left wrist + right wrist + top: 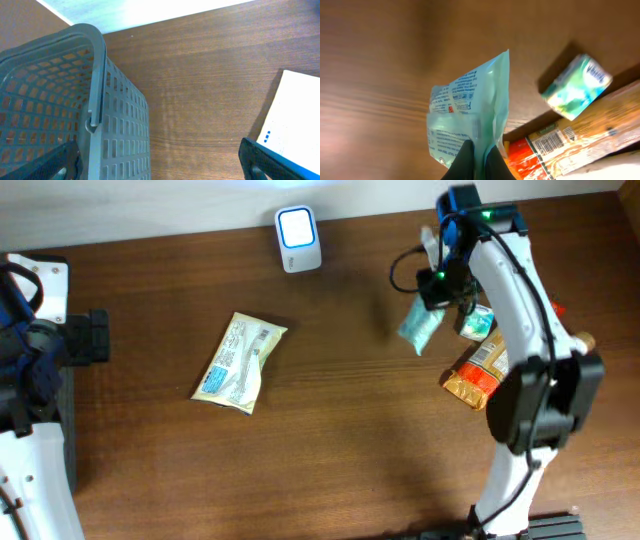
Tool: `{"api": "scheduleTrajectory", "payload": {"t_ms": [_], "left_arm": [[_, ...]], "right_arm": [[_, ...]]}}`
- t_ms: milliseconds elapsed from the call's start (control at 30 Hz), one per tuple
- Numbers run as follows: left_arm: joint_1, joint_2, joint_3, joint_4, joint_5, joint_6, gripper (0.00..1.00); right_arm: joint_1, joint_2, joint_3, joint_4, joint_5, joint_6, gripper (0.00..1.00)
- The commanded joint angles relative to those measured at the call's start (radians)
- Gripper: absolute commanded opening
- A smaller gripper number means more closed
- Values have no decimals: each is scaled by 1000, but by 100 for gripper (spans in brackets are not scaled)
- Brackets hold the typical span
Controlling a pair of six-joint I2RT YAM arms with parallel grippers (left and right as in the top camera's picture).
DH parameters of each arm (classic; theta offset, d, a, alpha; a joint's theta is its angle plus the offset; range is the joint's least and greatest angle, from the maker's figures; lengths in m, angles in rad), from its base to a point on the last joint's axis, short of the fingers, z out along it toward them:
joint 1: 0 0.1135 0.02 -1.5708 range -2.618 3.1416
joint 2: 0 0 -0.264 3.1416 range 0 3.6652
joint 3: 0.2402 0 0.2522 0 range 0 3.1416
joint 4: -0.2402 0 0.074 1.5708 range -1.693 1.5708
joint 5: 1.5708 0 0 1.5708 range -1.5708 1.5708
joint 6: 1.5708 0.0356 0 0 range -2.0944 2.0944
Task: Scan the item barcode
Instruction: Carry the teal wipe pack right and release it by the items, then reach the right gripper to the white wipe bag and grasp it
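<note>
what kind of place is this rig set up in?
Probably a mock shop checkout on a wooden table: what looks like a scanner with a lit blue screen, a grey shopping basket, and packaged goods, a white packet lying flat and a teal pouch pinched in the right tool.

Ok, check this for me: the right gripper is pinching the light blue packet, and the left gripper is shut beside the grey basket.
One thing is wrong: the left gripper is open, not shut; the left wrist view shows its fingers spread wide beside the grey basket. The right gripper does pinch the light blue packet.
</note>
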Motion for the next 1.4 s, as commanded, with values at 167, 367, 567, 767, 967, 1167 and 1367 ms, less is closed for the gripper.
{"api": "scheduleTrajectory", "payload": {"t_ms": [167, 367, 567, 767, 967, 1167, 1367], "left_arm": [[4, -3, 10, 1, 6, 12, 99], [4, -3, 10, 1, 6, 12, 99], [4, -3, 10, 1, 6, 12, 99], [4, -3, 10, 1, 6, 12, 99], [4, -3, 10, 1, 6, 12, 99], [4, -3, 10, 1, 6, 12, 99], [4, -3, 10, 1, 6, 12, 99]], "right_arm": [[-140, 110, -6, 7, 38, 12, 37], [-143, 108, 114, -151, -19, 12, 50], [-106, 108, 313, -250, -401, 11, 52], [151, 133, 275, -124, -524, 13, 52], [449, 194, 195, 133, -459, 164, 51], [670, 303, 168, 317, -289, 279, 51], [748, 369, 166, 348, -242, 304, 51]]}}
